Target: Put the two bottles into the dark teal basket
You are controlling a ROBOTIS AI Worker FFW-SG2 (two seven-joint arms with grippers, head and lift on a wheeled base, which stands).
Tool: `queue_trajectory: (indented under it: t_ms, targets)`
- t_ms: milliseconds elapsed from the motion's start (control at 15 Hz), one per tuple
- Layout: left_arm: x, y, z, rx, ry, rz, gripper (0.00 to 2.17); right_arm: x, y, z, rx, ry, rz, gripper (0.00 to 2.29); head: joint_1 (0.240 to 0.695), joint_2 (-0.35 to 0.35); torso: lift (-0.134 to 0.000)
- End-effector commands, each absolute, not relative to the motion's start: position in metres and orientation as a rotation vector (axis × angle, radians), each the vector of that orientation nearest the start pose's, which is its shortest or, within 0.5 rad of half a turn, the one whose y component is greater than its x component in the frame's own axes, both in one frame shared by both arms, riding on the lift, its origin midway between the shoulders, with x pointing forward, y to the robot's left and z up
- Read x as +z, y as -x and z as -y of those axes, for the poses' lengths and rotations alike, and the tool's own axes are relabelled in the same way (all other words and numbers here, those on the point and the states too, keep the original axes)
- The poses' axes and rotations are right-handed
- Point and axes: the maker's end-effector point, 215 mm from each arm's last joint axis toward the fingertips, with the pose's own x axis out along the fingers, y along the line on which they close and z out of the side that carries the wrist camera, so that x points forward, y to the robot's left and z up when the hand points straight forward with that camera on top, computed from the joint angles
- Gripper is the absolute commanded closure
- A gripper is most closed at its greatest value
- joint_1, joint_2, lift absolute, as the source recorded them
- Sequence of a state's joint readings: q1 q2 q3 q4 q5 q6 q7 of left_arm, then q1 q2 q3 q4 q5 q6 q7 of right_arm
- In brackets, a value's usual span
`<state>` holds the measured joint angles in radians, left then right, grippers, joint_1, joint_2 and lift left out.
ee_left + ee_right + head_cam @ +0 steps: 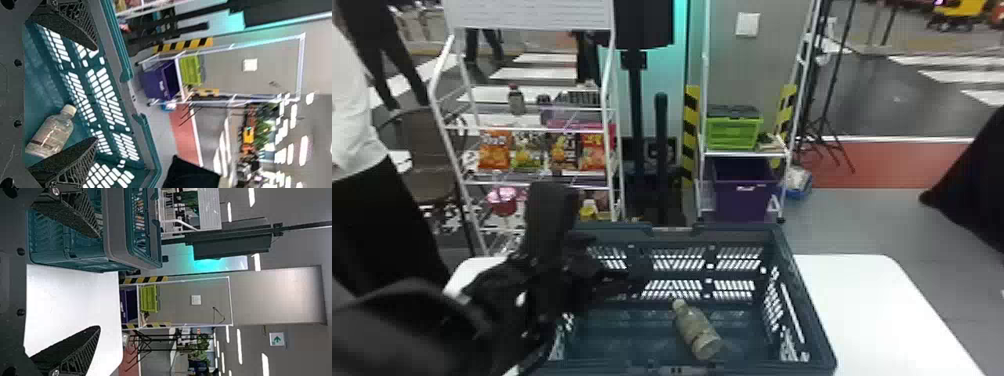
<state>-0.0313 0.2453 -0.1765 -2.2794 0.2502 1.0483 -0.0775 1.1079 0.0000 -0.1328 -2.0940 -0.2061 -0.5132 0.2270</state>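
My left gripper point(618, 281) is over the left part of the dark teal basket point(804, 300) in the head view. One clear bottle point(696, 327) with a pale cap lies on its side on the basket floor, to the right of that gripper. From the left wrist, the left gripper point(96, 94) has its fingers wide apart with nothing held, and the lying bottle point(53, 131) shows beyond one finger. Seen in the right wrist view, the right gripper point(100, 282) stands open and holds nothing, beside the basket point(117, 235).
A white table point(872, 300) is under the basket, extending to its right. Behind stand a white rack with snack bags point(494, 149) and a dark-capped bottle point(516, 99), and another rack with a green crate point(733, 132) and a purple bin point(744, 197).
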Motion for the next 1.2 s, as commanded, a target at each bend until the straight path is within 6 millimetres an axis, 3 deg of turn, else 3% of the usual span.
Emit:
queue_trajectory:
  t_ms: [0,67,133,200,400,600,733,933,1133]
  targets:
    - [-0.275,-0.478,-0.144,-0.350,-0.089,-0.340,0.08,-0.360,-0.245,0.263,0.066,-0.073,-0.077,0.05,0.499,0.000,0.000]
    - [-0.277,-0.465,-0.152,-0.320,-0.077,-0.325,0.08,-0.361,-0.248,0.259,0.080,-0.079,-0.091,0.05,0.499,0.000,0.000]
    - [-0.263,-0.454,-0.157,-0.290,-0.054,-0.234,0.08,-0.360,-0.250,0.256,0.093,-0.084,-0.101,0.05,0.499,0.000,0.000]
    - [-0.233,-0.444,-0.163,-0.258,-0.027,-0.091,0.08,-0.353,-0.251,0.254,0.102,-0.081,-0.091,0.05,0.499,0.000,0.000]
    - [-0.224,-0.385,-0.176,-0.183,0.001,0.029,0.08,-0.360,-0.255,0.248,0.143,-0.088,-0.124,0.05,0.499,0.000,0.000]
    - [-0.253,-0.324,-0.177,-0.123,0.022,0.083,0.08,-0.374,-0.263,0.242,0.193,-0.102,-0.183,0.05,0.499,0.000,0.000]
    - [-0.283,-0.291,-0.175,-0.083,0.032,0.097,0.08,-0.372,-0.265,0.243,0.200,-0.093,-0.177,0.05,0.499,0.000,0.000]
    - [-0.327,-0.268,-0.159,-0.042,0.040,0.031,0.08,-0.364,-0.264,0.243,0.238,-0.078,-0.152,0.05,0.499,0.000,0.000]
    - [-0.352,-0.257,-0.137,-0.032,0.049,-0.029,0.07,-0.362,-0.262,0.240,0.263,-0.074,-0.148,0.05,0.499,0.000,0.000]
